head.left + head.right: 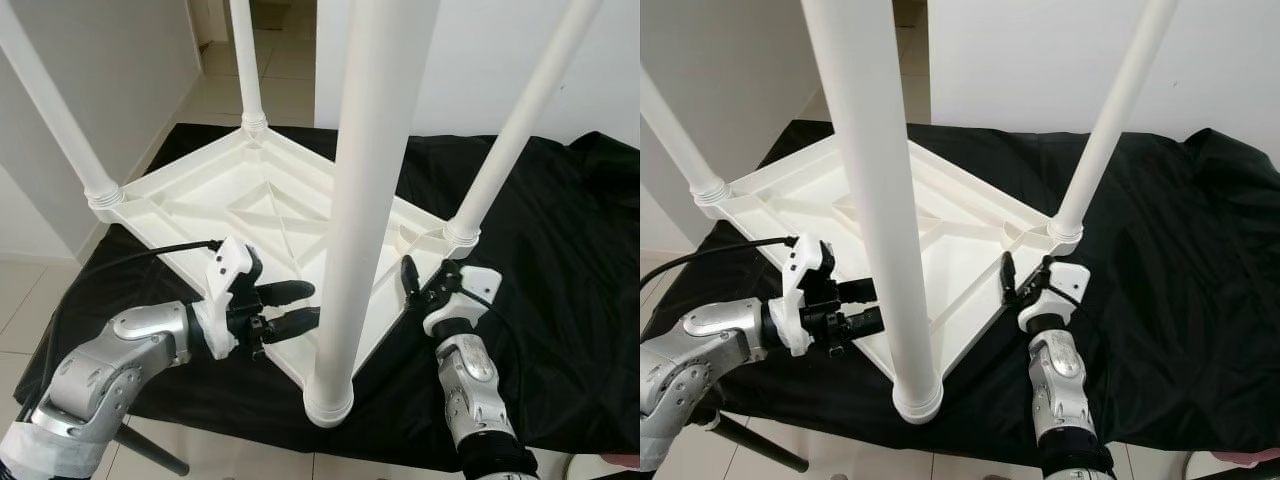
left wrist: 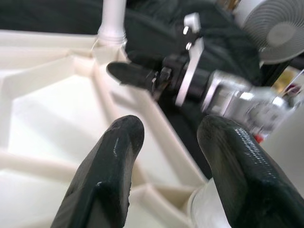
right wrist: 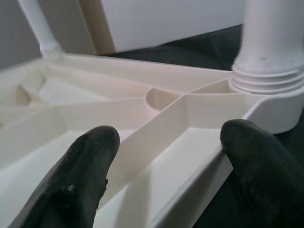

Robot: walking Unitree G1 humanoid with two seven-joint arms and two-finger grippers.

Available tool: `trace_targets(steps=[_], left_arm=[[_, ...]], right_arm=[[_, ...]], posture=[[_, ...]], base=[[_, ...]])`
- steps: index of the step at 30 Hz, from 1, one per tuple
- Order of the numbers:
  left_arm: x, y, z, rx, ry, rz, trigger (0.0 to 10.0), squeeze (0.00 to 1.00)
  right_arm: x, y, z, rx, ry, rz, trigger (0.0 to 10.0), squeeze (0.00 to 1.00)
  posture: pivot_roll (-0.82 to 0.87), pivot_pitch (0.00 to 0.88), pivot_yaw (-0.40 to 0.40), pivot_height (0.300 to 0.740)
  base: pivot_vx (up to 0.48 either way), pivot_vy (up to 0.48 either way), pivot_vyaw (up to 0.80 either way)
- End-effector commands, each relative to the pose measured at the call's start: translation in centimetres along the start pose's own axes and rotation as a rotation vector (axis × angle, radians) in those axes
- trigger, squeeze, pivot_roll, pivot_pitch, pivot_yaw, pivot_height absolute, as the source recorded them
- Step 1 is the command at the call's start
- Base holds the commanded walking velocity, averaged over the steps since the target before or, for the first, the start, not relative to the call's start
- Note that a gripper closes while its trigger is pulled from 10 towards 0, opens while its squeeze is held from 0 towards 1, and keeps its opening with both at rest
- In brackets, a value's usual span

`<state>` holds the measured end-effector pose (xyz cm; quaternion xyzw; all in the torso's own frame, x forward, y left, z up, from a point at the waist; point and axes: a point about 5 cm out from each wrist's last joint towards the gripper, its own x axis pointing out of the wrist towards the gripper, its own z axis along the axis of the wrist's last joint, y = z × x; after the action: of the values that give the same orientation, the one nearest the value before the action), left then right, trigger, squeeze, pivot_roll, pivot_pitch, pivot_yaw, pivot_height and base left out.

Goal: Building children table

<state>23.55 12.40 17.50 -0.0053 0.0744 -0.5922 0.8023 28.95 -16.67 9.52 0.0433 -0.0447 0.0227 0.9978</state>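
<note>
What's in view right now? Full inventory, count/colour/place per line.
table top: 1, white, upside down on the black cloth, ribbed underside up
table legs: 4, white, standing upright, one at each corner of the table top
cloth: 1, black, spread under the table top
floor: pale tiles, around and beyond the cloth
fan: 1, white, in the background of the left wrist view
left gripper: 1, black fingers, open, at the table top's near-left edge by the nearest leg
right gripper: 1, black fingers, open, astride the table top's near-right edge by the right leg
</note>
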Motion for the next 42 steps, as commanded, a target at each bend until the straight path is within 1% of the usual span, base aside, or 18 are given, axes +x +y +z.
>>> trace_targets(steps=[1, 3, 5, 9, 11, 16, 19, 21, 23, 24, 26, 27, 28, 29, 32, 36, 38, 42], left_arm=[[-0.2, -0.6, -0.3, 0.000, 0.029, -0.104, 10.0, 0.00], [0.5, -1.2, -0.3, 0.013, 0.044, -0.123, 10.0, 0.00], [0.8, -1.4, -0.3, 0.017, 0.043, -0.125, 10.0, 0.00], [1.5, -1.6, -0.1, 0.023, 0.032, -0.112, 10.0, 0.00], [2.2, -1.8, 0.1, 0.031, 0.018, -0.095, 10.0, 0.00], [5.0, -1.9, 0.9, 0.025, -0.040, -0.010, 10.0, 0.00], [5.5, -1.8, 1.3, 0.019, -0.060, 0.010, 10.0, 0.00], [7.0, -2.0, 2.4, 0.018, -0.110, 0.043, 10.0, 0.00], [7.0, -2.0, 2.4, 0.018, -0.110, 0.043, 10.0, 0.00], [7.7, -2.4, 3.0, 0.021, -0.134, 0.043, 10.0, 0.00], [8.1, -2.5, 3.3, 0.028, -0.147, 0.047, 10.0, 0.00], [8.2, -2.2, 3.6, 0.037, -0.156, 0.064, 10.0, 0.00], [8.2, -2.2, 3.6, 0.037, -0.156, 0.064, 10.0, 0.00], [7.7, -1.3, 3.8, 0.055, -0.154, 0.097, 10.0, 0.00], [7.0, -0.5, 3.8, 0.075, -0.146, 0.130, 10.0, 0.00], [3.4, 3.1, 3.1, 0.165, -0.032, 0.241, 10.0, 0.00], [2.4, 3.7, 2.8, 0.196, 0.015, 0.246, 10.0, 0.00], [1.9, 4.1, 2.6, 0.212, 0.042, 0.251, 10.0, 0.00]], right_arm=[[-0.1, 0.2, -0.1, -0.038, 0.033, 0.001, 10.0, 0.00], [-0.1, -0.2, 0.3, -0.135, 0.100, -0.035, 10.0, 0.00], [0.0, -0.5, 0.3, -0.170, 0.129, -0.061, 10.0, 0.00], [0.0, -1.4, 0.5, -0.175, 0.155, -0.107, 10.0, 0.00], [0.0, -2.4, 1.1, -0.222, 0.162, -0.132, 10.0, 0.00], [-1.1, -6.5, 3.1, -0.400, 0.217, -0.157, 10.0, 0.00], [-1.3, -7.5, 3.5, -0.429, 0.235, -0.178, 10.0, 0.00], [-1.9, -10.1, 4.4, -0.480, 0.273, -0.285, 10.0, 0.00], [-1.9, -10.1, 4.4, -0.480, 0.273, -0.285, 10.0, 0.00], [-2.1, -11.4, 5.1, -0.502, 0.262, -0.363, 10.0, 0.00], [-2.3, -12.3, 5.6, -0.493, 0.241, -0.424, 10.0, 0.00], [-2.2, -12.2, 6.4, -0.446, 0.167, -0.438, 10.0, 0.00], [-2.2, -12.2, 6.4, -0.446, 0.167, -0.438, 10.0, 0.00], [-2.0, -11.6, 7.0, -0.399, 0.097, -0.416, 10.0, 0.00], [-2.0, -10.8, 7.5, -0.362, 0.041, -0.387, 10.0, 0.00], [-2.0, -7.7, 8.7, -0.324, -0.062, -0.226, 10.0, 0.00], [-2.2, -7.0, 9.2, -0.318, -0.092, -0.172, 10.0, 0.00], [-2.3, -6.8, 9.5, -0.305, -0.107, -0.155, 10.0, 0.00]], posture=[[-0.05, 0.000, 0.038, 0.740], [-0.06, 0.000, 0.044, 0.740], [-0.06, 0.000, 0.044, 0.740], [-0.07, 0.000, 0.050, 0.740], [-0.09, 0.000, 0.053, 0.740], [-0.11, 0.000, 0.042, 0.740], [-0.11, 0.001, 0.040, 0.740], [-0.11, 0.006, 0.038, 0.740], [-0.11, 0.006, 0.038, 0.740], [-0.11, 0.009, 0.040, 0.740], [-0.10, 0.012, 0.040, 0.740], [-0.10, 0.015, 0.041, 0.740], [-0.10, 0.015, 0.041, 0.740], [-0.10, 0.015, 0.040, 0.740], [-0.09, 0.017, 0.042, 0.740], [-0.09, 0.021, 0.048, 0.740], [-0.09, 0.026, 0.051, 0.740], [-0.10, 0.030, 0.054, 0.740]], base=[[0.000, 0.000, 0.00], [0.000, 0.000, 0.00], [0.000, 0.000, 0.00], [0.000, 0.000, 0.00], [0.000, 0.000, 0.00], [0.000, 0.000, 0.00], [0.000, 0.000, 0.00], [0.000, 0.000, 0.00], [0.000, 0.000, 0.00], [0.000, 0.000, 0.00], [0.000, 0.000, 0.00], [0.000, 0.000, 0.00], [0.000, 0.000, 0.00], [0.000, 0.000, 0.00], [0.000, 0.000, 0.00], [0.000, 0.000, 0.00], [0.000, 0.000, 0.00], [0.000, 0.000, 0.00]])
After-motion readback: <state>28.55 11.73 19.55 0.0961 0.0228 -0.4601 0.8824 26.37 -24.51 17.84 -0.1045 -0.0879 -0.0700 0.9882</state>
